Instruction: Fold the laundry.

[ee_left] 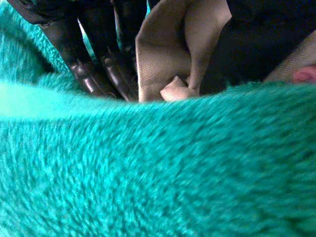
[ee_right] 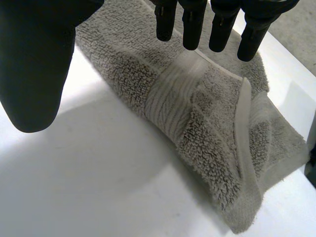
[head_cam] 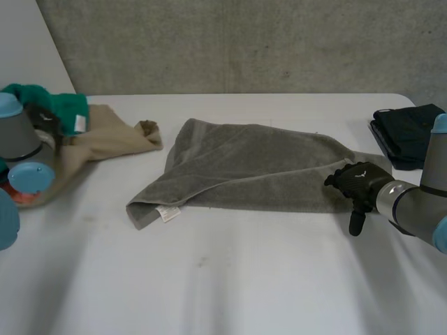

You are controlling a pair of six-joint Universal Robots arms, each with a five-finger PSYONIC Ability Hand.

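A grey towel (head_cam: 244, 167) lies spread and rumpled in the middle of the table, its tag at the near left corner. My right hand (head_cam: 356, 183) hovers open over the towel's right corner (ee_right: 197, 123). Its straight fingers (ee_right: 192, 24) and thumb stand apart just above the cloth. At the far left my left hand (head_cam: 46, 118) is sunk into a pile of laundry. Its fingers (ee_left: 98, 64) are closed into a green fleece cloth (ee_left: 158, 173) (head_cam: 63, 108), and their tips are hidden behind a fold of it.
A beige cloth (head_cam: 112, 139) (ee_left: 163, 59) lies under and beside the green one, reaching toward the towel. Folded dark garments (head_cam: 405, 132) sit at the right edge of the table. Something red (head_cam: 21, 195) peeks out under the left arm.
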